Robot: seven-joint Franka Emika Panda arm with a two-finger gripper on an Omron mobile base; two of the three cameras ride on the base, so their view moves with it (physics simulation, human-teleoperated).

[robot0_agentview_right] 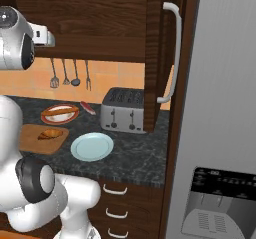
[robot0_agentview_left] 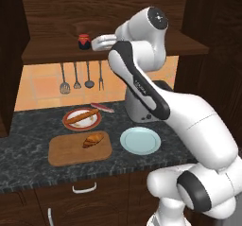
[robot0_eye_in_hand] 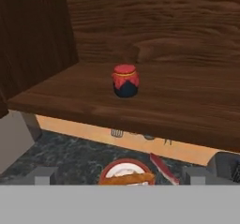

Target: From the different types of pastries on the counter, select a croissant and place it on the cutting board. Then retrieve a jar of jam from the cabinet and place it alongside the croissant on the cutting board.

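Two-finger gripper (robot0_eye_in_hand: 120,175) tips wide apart; small dark red-lidded jam jar (robot0_eye_in_hand: 125,80) straight ahead (upright on cabinet shelf (robot0_eye_in_hand: 187,101)). Approach level & centred.

You've got the golden-brown croissant (robot0_agentview_left: 93,139) lying flat on the brown cutting board (robot0_agentview_left: 66,154) on the dark marbled counter (robot0_agentview_left: 28,126), and the red-lidded jar of jam (robot0_eye_in_hand: 125,80) stands upright on the cabinet (robot0_eye_in_hand: 187,96) shelf

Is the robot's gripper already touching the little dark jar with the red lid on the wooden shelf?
Apart. In the hand view the jar of jam stands alone on the cabinet shelf, with bare wood between it and the finger tips at the bottom.
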